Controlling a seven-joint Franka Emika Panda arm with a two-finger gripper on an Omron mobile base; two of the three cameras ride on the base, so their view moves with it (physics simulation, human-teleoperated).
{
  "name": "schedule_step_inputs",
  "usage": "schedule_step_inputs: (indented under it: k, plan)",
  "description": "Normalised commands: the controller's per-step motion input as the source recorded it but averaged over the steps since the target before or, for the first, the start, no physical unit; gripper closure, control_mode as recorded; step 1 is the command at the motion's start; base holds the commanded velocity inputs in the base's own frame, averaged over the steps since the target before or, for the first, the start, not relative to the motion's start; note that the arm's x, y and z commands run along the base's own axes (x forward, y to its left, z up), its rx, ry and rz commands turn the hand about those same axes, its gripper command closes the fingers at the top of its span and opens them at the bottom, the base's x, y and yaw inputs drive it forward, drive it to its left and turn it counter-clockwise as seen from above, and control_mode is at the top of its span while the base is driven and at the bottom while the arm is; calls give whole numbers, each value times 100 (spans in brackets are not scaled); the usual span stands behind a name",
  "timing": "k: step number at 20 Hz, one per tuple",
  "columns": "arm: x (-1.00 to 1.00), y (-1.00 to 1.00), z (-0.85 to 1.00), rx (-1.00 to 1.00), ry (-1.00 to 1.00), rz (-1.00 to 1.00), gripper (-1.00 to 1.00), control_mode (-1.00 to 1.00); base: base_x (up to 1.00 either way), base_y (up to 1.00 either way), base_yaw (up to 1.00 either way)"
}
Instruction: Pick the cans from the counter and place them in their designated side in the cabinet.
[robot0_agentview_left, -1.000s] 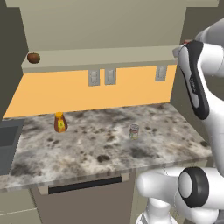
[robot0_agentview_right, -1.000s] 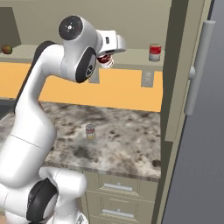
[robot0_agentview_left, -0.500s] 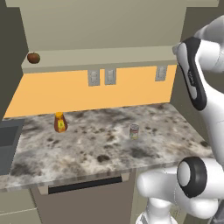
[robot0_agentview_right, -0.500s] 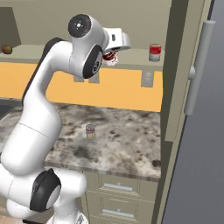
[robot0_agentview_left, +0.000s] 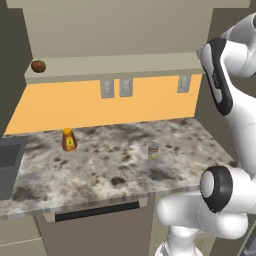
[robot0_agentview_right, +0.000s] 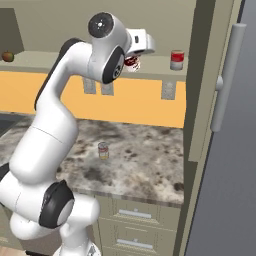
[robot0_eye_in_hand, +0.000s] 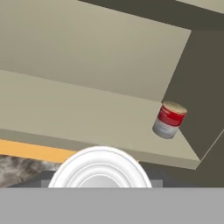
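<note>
My gripper (robot0_agentview_right: 133, 61) is raised to shelf height and shut on the dark red over white can (robot0_agentview_right: 131, 64). In the hand view that can's round white end (robot0_eye_in_hand: 99, 169) sits at the bottom, in front of the cabinet's beige shelf board (robot0_eye_in_hand: 65, 113). A brighter red-and-grey can (robot0_eye_in_hand: 169, 120) stands at the board's right end (robot0_agentview_right: 176, 60), right of my gripper. The silver-grey can with the green-and-orange label (robot0_agentview_left: 153, 150) stands upright on the speckled counter (robot0_agentview_left: 110, 165), well below the hand (robot0_agentview_right: 103, 150).
An orange bottle (robot0_agentview_left: 68, 140) stands on the counter's left part, beside a dark sink (robot0_agentview_left: 7, 165). A red apple (robot0_agentview_left: 38, 65) rests at the shelf's left end. A tall grey door with a handle (robot0_agentview_right: 226, 85) and the cabinet's side wall close off the right.
The arm has swung a little to the right along the shelf, carrying the dark red can closer to the red-and-grey can. The things on the counter have not moved.
</note>
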Motion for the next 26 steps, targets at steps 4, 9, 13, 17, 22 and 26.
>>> schedule_step_inputs:
  k: [4,9,13,17,22,26]
  plan:
    - [15,-7,0,0,1,0,100,-100,0,0,0]
    - [14,-10,0,0,0,0,100,-100,0,0,0]
    - [16,-11,0,0,0,0,100,-100,0,0,0]
    - [15,-14,0,0,0,0,100,-100,0,0,0]
    - [18,-15,0,0,0,0,100,-100,0,0,0]
    - [24,-14,0,0,1,0,100,-100,0,0,0]
